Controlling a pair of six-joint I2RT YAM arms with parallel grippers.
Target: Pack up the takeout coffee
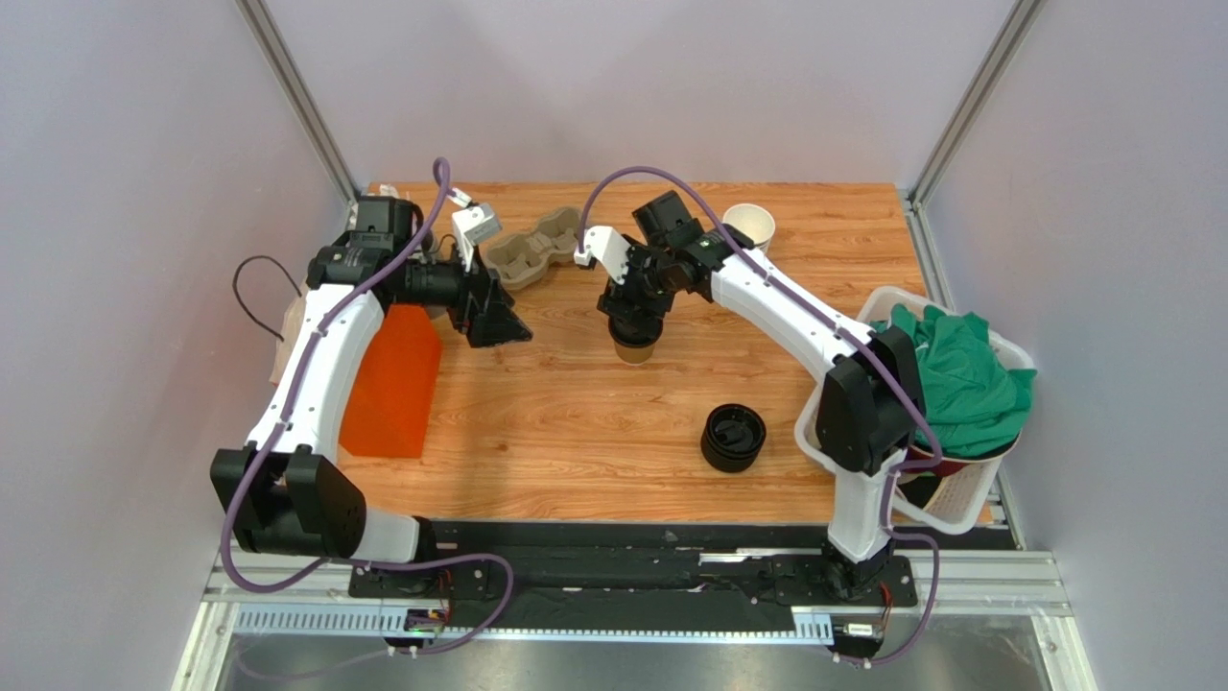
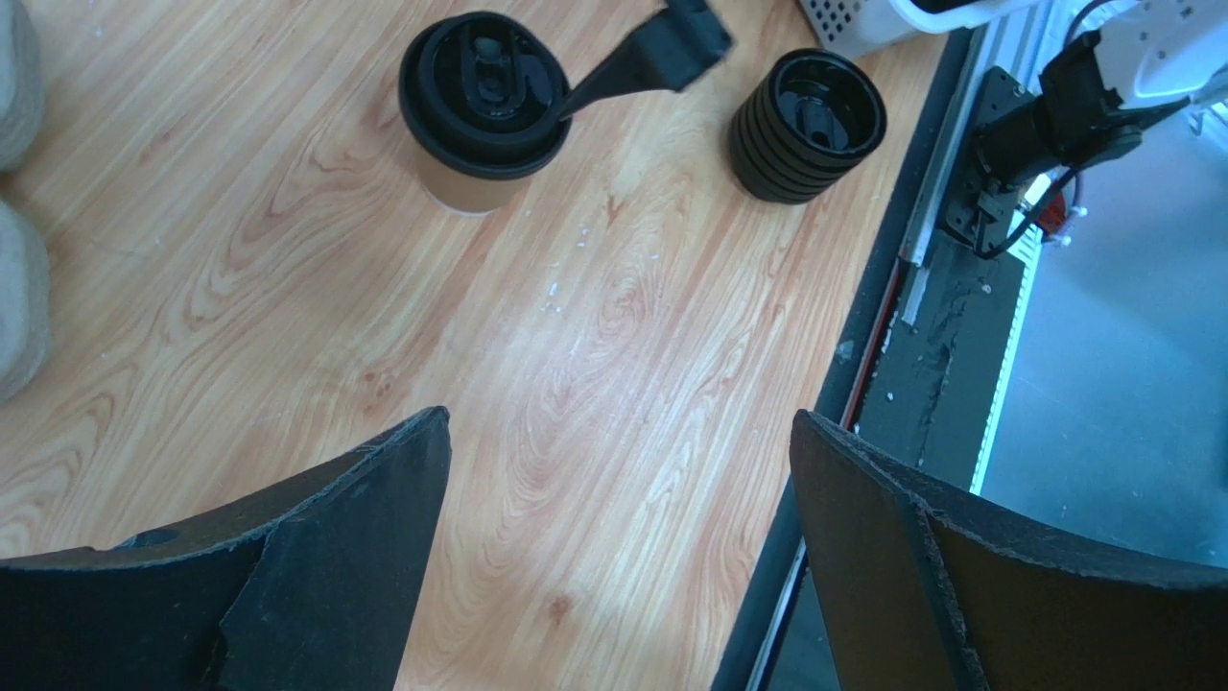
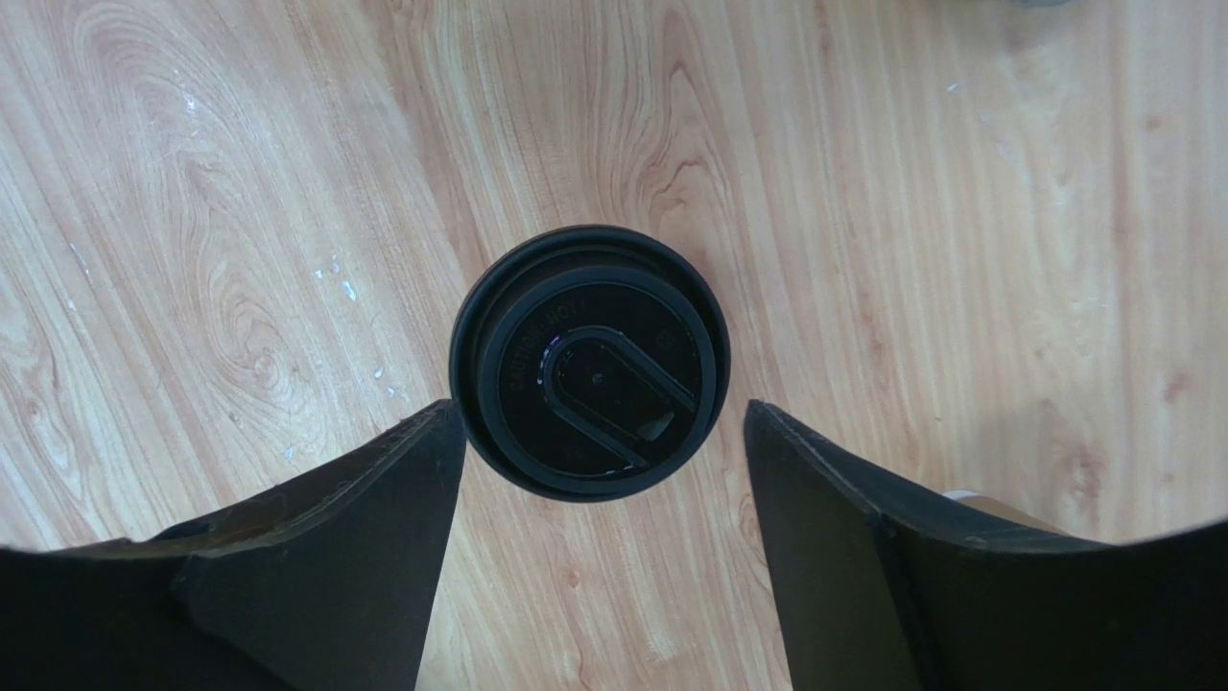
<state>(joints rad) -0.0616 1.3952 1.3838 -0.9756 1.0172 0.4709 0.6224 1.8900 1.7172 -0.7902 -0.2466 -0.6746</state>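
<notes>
Right claw spread, straddling takeout coffee; left claw spread, empty. I judge it light, thin-walled, crushable; I'd grip gently on paper wall below lid

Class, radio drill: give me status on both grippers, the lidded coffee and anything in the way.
Left gripper open, empty. Right gripper open, straddling the takeout coffee, which is upright with its lid on. Lid stack stands apart; nothing blocking.

From above, the right gripper hides part of the takeout coffee, and the left wrist view crops the pulp cup carrier.
</notes>
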